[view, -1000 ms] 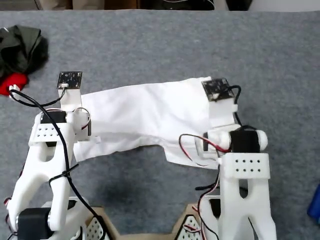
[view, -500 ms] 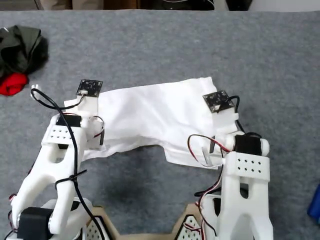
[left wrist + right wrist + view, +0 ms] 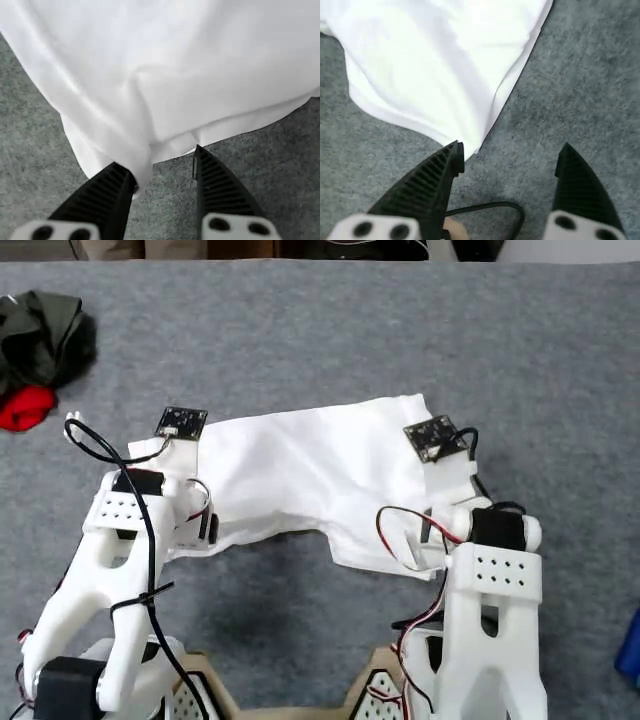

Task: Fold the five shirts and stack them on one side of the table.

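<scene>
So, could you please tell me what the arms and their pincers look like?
The left arm and right arm are white plastic with perforated brackets, black motors, and red and black cables. The left pincer and right pincer have black, ribbed, pointed fingers.

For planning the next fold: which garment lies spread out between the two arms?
The white shirt; the dark garment and the red garment lie bunched up at the far left.
</scene>
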Motion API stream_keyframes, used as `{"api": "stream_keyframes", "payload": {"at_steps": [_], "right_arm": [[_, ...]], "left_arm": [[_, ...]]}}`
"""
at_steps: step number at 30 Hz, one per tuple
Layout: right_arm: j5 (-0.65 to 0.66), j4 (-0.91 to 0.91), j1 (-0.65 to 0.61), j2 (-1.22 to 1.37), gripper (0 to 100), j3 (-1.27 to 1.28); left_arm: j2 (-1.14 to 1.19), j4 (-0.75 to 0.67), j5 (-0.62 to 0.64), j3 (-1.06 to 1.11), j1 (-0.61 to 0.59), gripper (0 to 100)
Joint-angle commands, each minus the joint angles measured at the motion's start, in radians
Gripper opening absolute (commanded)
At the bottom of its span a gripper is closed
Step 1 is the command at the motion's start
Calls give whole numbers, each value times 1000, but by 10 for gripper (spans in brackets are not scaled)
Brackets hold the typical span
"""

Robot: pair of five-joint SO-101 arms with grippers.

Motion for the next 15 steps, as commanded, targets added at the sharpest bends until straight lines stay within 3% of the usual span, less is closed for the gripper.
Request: {"api": "stream_keyframes", "payload": {"at_steps": [1,8,15], "right_arm": [[8,-6,16,-24,307,-93],[8,-8,19,-24,307,-249],[5,-17,18,-24,307,-361]], "left_arm": [[-30,32,-5,-49,-43,187],[-28,150,-5,-252,-276,241],[-28,227,2,-388,-305,257]]}}
